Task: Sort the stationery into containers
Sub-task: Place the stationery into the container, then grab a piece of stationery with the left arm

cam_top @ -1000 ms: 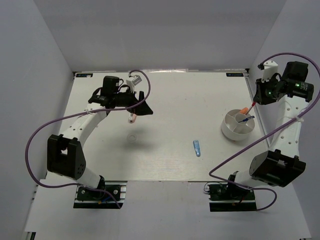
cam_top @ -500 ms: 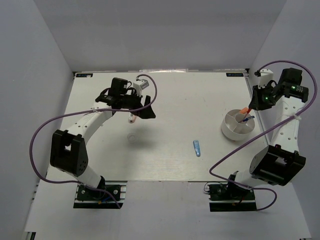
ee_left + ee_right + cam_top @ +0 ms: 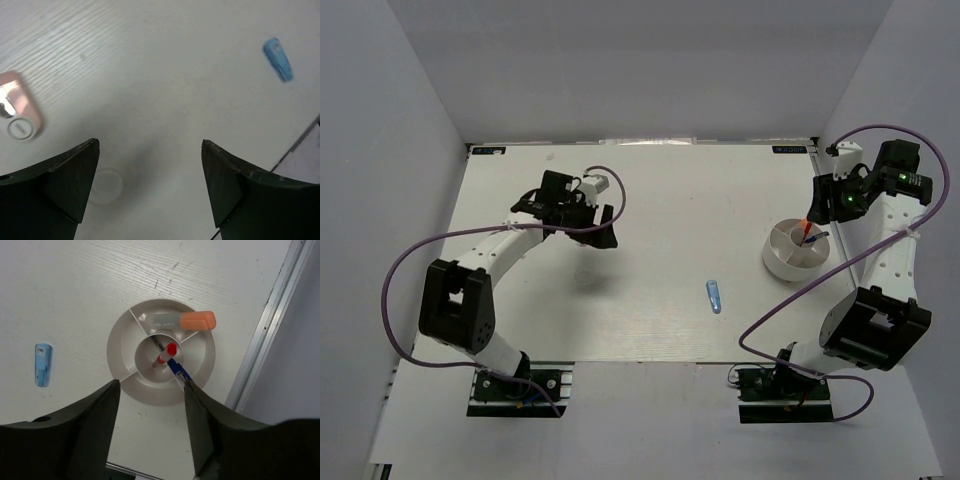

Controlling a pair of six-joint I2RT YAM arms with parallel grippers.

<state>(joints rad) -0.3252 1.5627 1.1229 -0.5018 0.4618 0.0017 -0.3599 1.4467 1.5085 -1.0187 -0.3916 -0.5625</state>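
Observation:
The white divided bowl [image 3: 778,262] [image 3: 120,347] stands at the right. The white marker with orange cap [image 3: 180,321] lies in a far compartment. The red pen [image 3: 164,355] [image 3: 807,232] and the blue pen [image 3: 179,371] lean in its centre well. My right gripper [image 3: 151,385] [image 3: 817,205] hangs open above the bowl, holding nothing. The light-blue piece [image 3: 714,296] [image 3: 277,59] lies mid-table. My left gripper [image 3: 150,145] [image 3: 601,228] is open above bare table. The white tape ring [image 3: 105,186] is beside its left finger, and the pinkish eraser [image 3: 17,107] lies further left.
The table's metal edge rail [image 3: 272,325] runs close to the bowl on the right, with the grey side wall beyond it. Purple cables [image 3: 400,275] loop off both arms.
My right gripper has opened and let the red pen drop into the bowl's centre. The left gripper has shifted slightly toward the near side, over the eraser and ring area.

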